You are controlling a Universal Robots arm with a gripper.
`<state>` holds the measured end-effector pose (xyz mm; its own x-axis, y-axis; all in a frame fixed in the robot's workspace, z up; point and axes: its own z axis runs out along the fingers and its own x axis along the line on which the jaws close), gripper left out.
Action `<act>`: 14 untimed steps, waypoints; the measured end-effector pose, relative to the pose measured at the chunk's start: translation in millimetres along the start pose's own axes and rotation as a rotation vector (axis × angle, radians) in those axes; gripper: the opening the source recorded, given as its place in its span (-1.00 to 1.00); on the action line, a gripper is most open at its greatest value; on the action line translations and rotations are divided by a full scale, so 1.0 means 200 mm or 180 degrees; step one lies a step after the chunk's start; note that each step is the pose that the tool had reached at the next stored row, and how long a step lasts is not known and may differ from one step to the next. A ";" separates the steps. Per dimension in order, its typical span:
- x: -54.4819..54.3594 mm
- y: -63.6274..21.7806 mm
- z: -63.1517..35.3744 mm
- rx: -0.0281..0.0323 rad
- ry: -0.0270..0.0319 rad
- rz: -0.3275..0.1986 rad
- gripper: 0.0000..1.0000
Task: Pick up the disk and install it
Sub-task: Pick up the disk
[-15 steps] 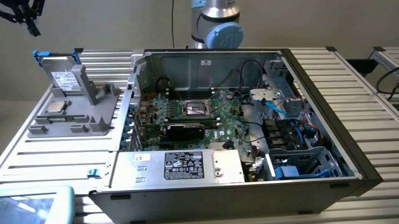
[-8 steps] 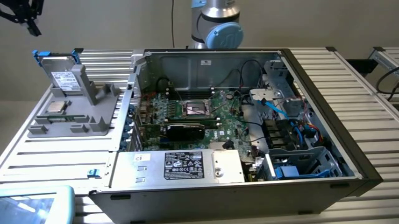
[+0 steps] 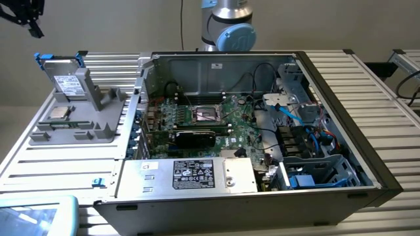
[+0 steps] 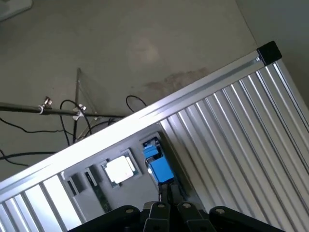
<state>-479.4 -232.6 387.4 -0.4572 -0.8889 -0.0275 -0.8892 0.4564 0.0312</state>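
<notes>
The disk (image 3: 68, 83) stands upright in a grey holder (image 3: 98, 129) on the exterior view's left, its white label facing the camera and its blue carrier sticking up at the top corners. In the wrist view the disk (image 4: 157, 164) shows edge-on as a blue strip beside the small square CPU chip (image 4: 119, 170). My gripper (image 3: 31, 24) hangs high above the holder, well apart from the disk. In the wrist view the gripper (image 4: 170, 192) is shut with nothing between its thin black fingers (image 4: 164, 193).
An open computer case (image 3: 341, 98) lies on the slatted aluminium table (image 3: 59, 167), with the motherboard (image 3: 206, 118), a silver power-supply box (image 3: 196, 174) and a blue-trimmed drive bay (image 3: 315, 172) inside. The CPU chip (image 3: 60, 113) rests on the holder. Cables (image 4: 72, 111) lie on the floor.
</notes>
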 end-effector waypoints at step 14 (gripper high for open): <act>0.00 0.000 0.001 -0.0014 0.0021 -0.0808 -0.79</act>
<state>-479.3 -232.6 387.2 -0.2191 -0.9753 -0.0286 -0.9755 0.2183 0.0283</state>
